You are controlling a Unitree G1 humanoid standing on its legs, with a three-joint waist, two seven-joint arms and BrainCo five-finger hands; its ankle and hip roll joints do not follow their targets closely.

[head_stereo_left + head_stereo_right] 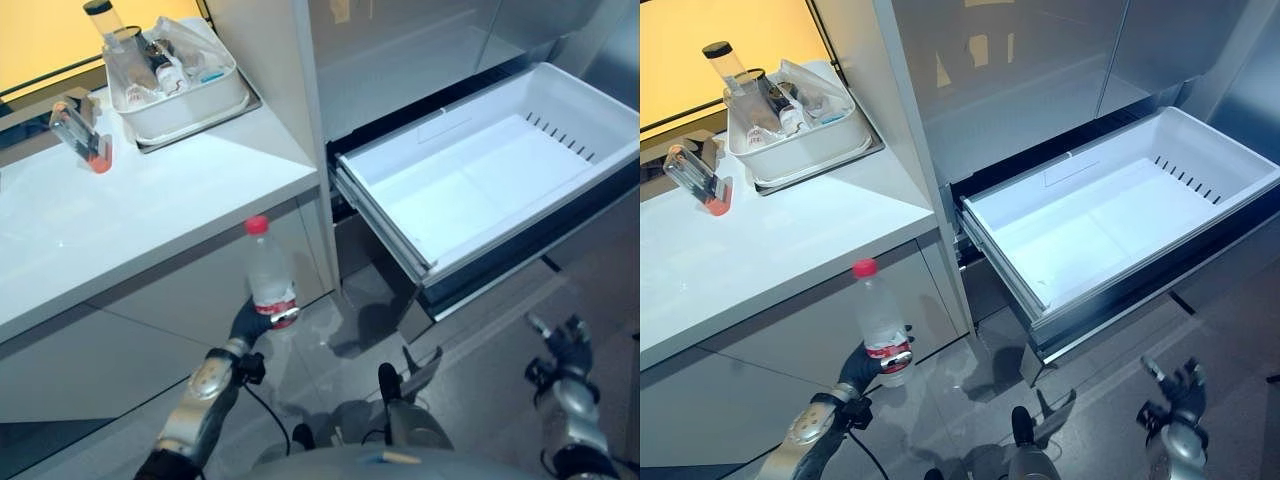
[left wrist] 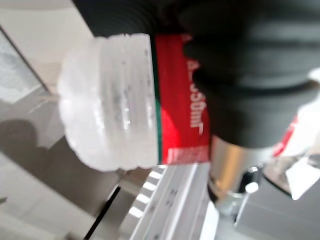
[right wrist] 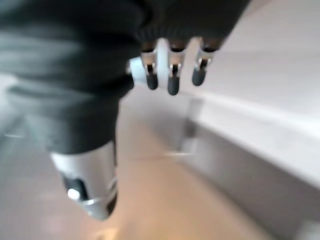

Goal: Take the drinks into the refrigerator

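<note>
Drawer (image 1: 480,190) stands pulled out, up and to the right of the left hand (image 1: 250,322). Counter (image 1: 120,220) lies above that hand. Left hand grips the upright bottle (image 1: 268,275) low down. Right hand (image 1: 562,350) hangs low, fingers relaxed, holding nothing.

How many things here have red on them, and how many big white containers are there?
Red-marked things: 2, the bottle with red cap and label in the left hand, and the clear item with a red end on the counter.
White containers: 2, the tray and the open drawer.
Total: 4
</note>
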